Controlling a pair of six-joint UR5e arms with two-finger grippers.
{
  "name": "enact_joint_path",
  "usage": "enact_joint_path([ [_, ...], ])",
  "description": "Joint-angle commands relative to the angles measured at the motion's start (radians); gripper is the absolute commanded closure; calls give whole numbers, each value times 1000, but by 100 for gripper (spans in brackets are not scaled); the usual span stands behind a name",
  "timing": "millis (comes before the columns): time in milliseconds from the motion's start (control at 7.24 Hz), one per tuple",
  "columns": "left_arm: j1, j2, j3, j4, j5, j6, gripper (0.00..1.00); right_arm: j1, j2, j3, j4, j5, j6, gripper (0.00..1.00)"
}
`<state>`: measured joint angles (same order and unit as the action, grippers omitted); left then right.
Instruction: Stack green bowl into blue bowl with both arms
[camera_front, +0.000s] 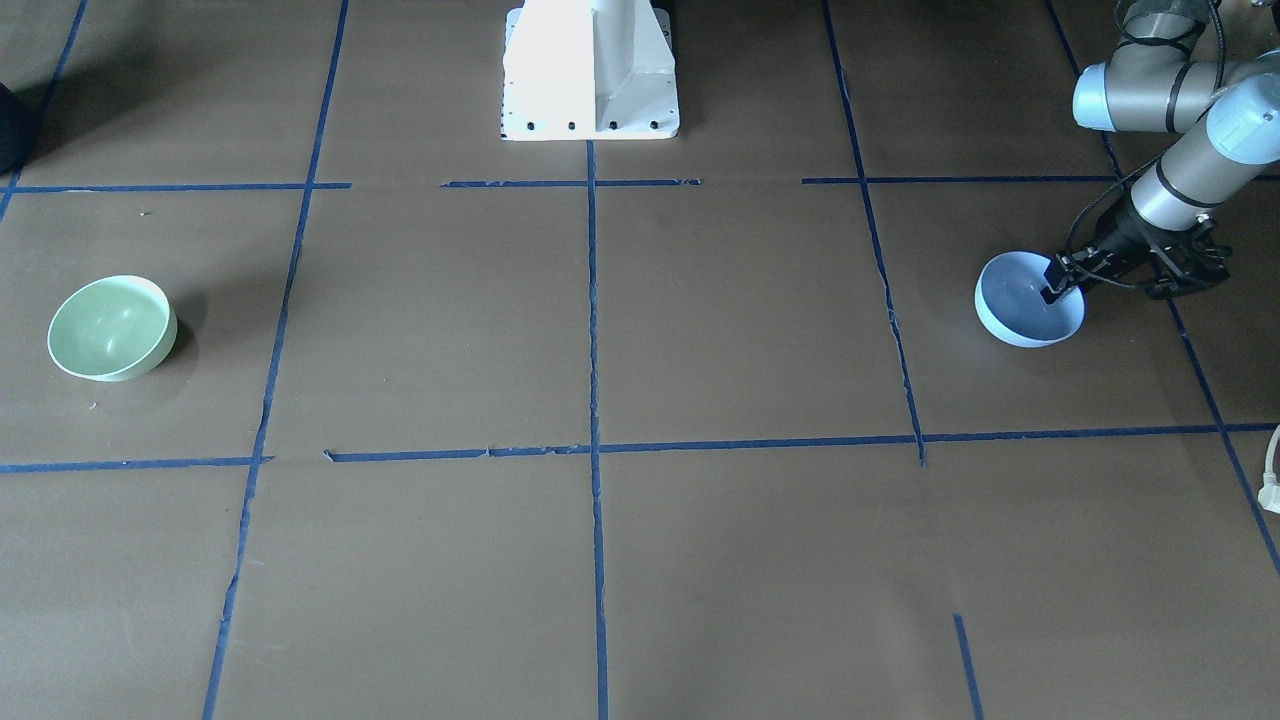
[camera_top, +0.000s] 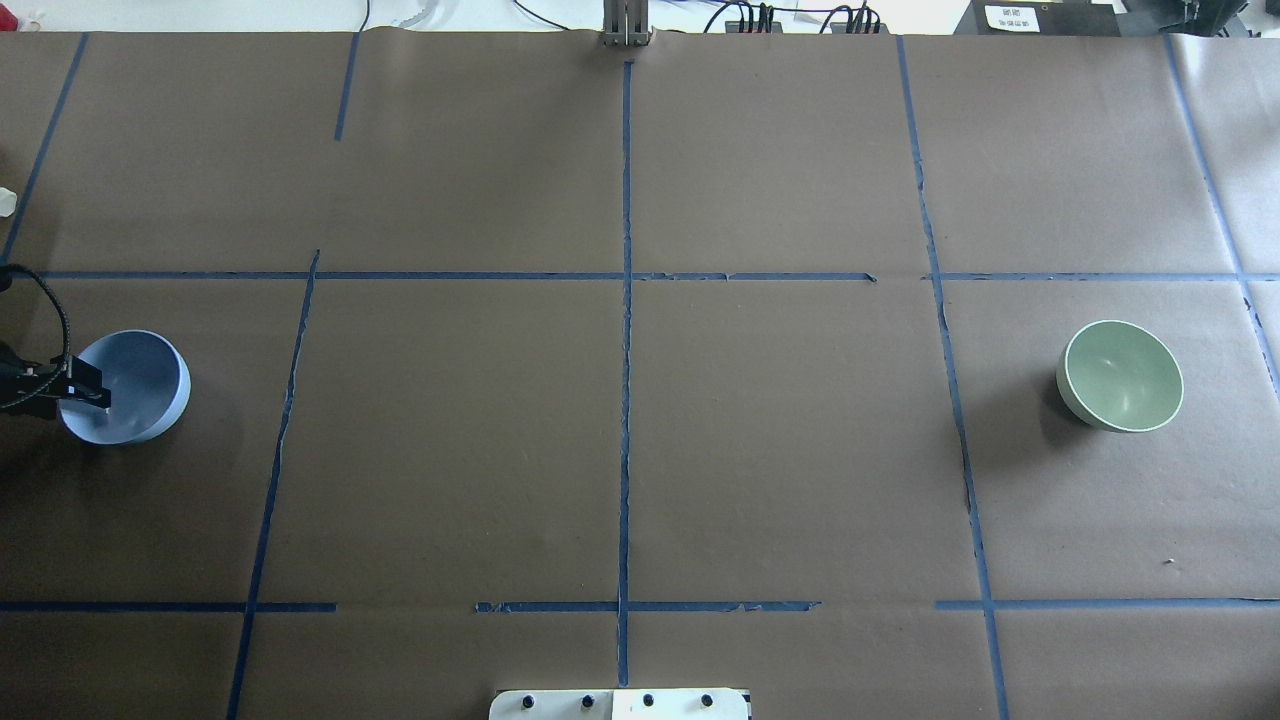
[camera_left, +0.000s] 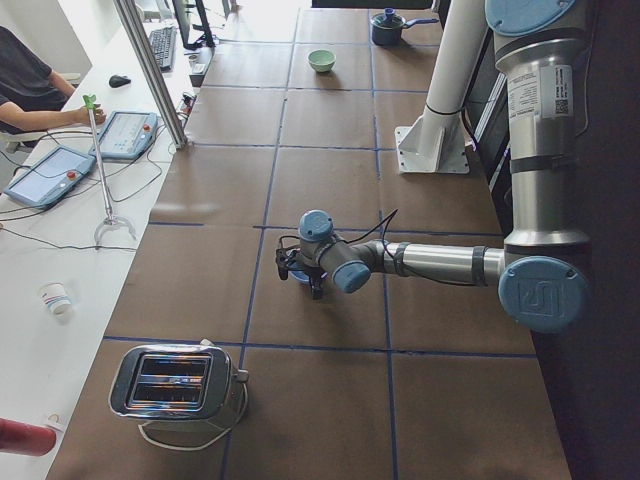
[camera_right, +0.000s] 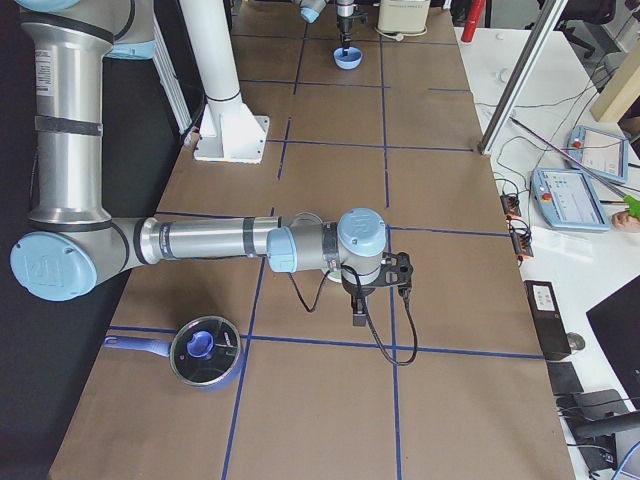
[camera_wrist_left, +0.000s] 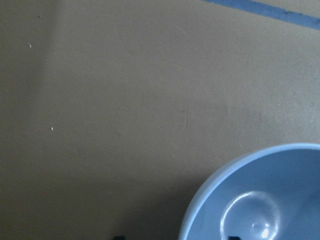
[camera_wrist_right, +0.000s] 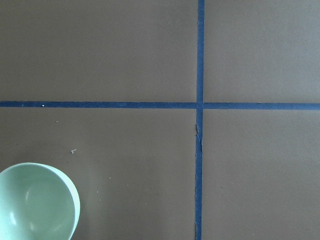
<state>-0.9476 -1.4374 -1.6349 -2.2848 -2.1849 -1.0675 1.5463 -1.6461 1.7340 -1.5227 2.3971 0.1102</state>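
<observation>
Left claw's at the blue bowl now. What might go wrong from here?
1. The left claw straddles the rim of the blue bowl, one finger inside; pinching there may tip or slide it.
2. The green bowl sits in a corner of the right wrist view; the right claw, descending from here, would likely miss it or clip its rim.

Reaches out low and nearly level with the left arm (camera_left: 440, 265), elbow sharply bent. Aims the left gripper (camera_front: 1066, 282) down at the bench (camera_front: 700, 350), jaws apart. Stretches the right arm (camera_right: 200, 240) out level as well, with the right gripper (camera_right: 380, 292) hanging downward. Cannot tell from this side view how its jaws stand.
</observation>
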Motion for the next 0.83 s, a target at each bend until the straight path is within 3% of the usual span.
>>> enact_joint_path([
  [0, -2, -1, -25, 5, -10, -8, 100, 0, -3, -4, -1, 1, -1, 0],
  [276, -10, -24, -176, 115, -109, -81, 100, 0, 0, -16, 1, -4, -1, 0],
  [553, -7, -249, -284, 441, -105, -171, 100, 0, 2, -24, 1, -7, -1, 0],
  [691, 38, -379, -272, 499, -84, -293, 100, 0, 2, -27, 1, -4, 0, 0],
])
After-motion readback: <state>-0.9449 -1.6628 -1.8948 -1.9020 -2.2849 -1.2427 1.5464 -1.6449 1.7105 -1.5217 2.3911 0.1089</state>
